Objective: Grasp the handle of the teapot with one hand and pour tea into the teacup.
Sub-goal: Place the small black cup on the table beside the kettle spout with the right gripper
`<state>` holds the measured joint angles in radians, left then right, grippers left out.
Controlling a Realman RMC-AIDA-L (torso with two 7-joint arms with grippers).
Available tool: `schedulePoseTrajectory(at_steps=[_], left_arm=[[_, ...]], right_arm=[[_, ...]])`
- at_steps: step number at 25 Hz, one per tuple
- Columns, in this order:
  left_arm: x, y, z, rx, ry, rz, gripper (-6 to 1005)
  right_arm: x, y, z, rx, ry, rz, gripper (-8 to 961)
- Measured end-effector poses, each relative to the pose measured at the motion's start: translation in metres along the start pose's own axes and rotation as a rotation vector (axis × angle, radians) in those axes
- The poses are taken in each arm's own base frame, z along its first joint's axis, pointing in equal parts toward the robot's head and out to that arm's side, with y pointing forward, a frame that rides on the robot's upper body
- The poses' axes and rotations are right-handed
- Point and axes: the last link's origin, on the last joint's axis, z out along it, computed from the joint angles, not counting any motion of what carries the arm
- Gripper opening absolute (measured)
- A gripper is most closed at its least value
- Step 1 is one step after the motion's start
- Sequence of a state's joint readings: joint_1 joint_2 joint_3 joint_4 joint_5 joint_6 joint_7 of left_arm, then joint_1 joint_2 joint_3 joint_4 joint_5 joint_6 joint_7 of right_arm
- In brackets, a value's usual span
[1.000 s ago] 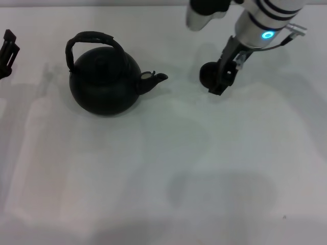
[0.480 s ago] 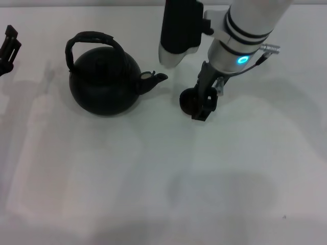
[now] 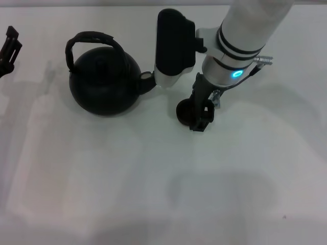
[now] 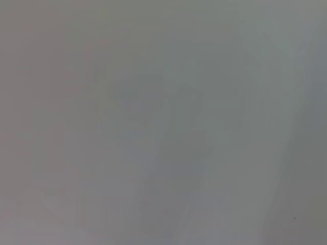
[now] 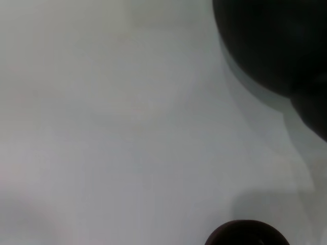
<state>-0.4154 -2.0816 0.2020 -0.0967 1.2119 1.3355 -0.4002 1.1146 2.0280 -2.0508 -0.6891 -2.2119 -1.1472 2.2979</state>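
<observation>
While angled down, right hand (image 3: 200, 113) grips teacup (image 3: 185, 111) beside teapot (image 3: 104, 81).

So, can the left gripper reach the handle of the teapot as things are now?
Probably yes. The left gripper sits at the table's left edge, and the bare table lies between it and the handle. The right gripper, at the teacup, is beyond the teapot.

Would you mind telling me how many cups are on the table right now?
1. The teacup sits on the white table, right of the teapot, with the right tool at it. Nothing suggests another hidden one.
</observation>
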Motion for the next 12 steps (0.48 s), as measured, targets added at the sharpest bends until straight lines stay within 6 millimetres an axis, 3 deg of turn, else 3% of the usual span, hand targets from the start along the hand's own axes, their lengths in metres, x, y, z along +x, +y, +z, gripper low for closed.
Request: schedulePoseTrajectory(at_steps=[12], left_arm=[[-0.0003, 0.0007, -0.001, -0.002, 0.001, -0.001, 831]], right_arm=[[-0.0014, 0.0033, 0.0021, -0.002, -0.004, -0.013, 786]])
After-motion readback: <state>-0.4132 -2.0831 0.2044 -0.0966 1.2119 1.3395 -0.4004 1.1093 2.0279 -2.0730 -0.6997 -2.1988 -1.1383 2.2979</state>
